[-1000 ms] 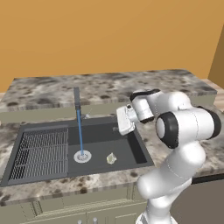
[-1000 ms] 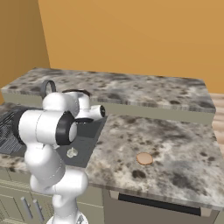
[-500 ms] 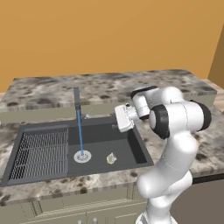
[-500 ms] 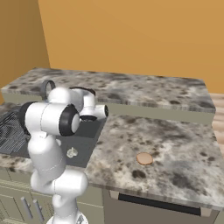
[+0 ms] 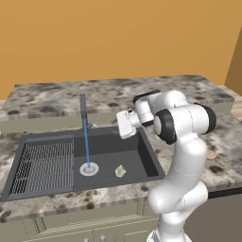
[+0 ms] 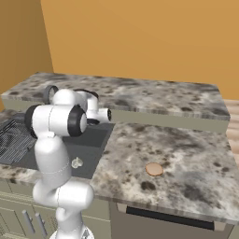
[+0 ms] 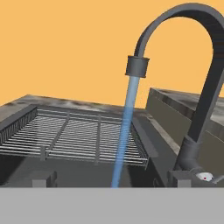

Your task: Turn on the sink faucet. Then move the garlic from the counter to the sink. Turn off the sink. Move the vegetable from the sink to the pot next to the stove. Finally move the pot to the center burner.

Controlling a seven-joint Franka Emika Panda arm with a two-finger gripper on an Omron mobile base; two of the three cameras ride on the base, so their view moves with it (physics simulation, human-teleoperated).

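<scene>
Taking the sink (image 5: 142,160) as the landmark and going from its left side to its right: the left part of the basin holds the wire grid rack (image 5: 40,165), set up near the rim. Just right of the rack, the sink faucet (image 5: 83,106) stands at the back rim of the sink, and a blue stream of water (image 5: 86,142) falls from its tip straight onto the round drain ring (image 5: 89,168). In the hand view the faucet (image 7: 192,65) curves over like a hook and the water (image 7: 124,131) runs down in front of the rack (image 7: 74,135). Right of the drain, on the sink floor, lies the garlic (image 5: 120,171), a small pale bulb, apart from the drain ring and touching nothing else; from the right base view it (image 6: 76,162) shows near the front wall of the sink. Above the right back corner of the sink hangs the gripper (image 5: 124,125), pointing toward the faucet, with its fingers spread wide and holding nothing. Right of the sink, on the counter (image 6: 186,154), lies a small flat brown disc (image 6: 154,169), well apart from the basin.
</scene>
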